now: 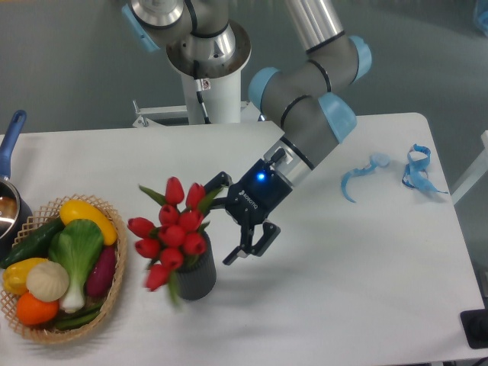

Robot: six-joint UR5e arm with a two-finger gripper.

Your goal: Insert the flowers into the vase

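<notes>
Red tulip flowers with green leaves sit in a dark grey vase at lower centre, on a white table against a grey-green background. The black gripper, with a glowing blue light, hangs from a silver-grey arm with pale blue joint caps. At lower left, a tan wicker basket holds yellow, green, white, orange and purple toy vegetables; a blue pan handle shows at far left, and pale blue ribbons lie at upper right.
</notes>
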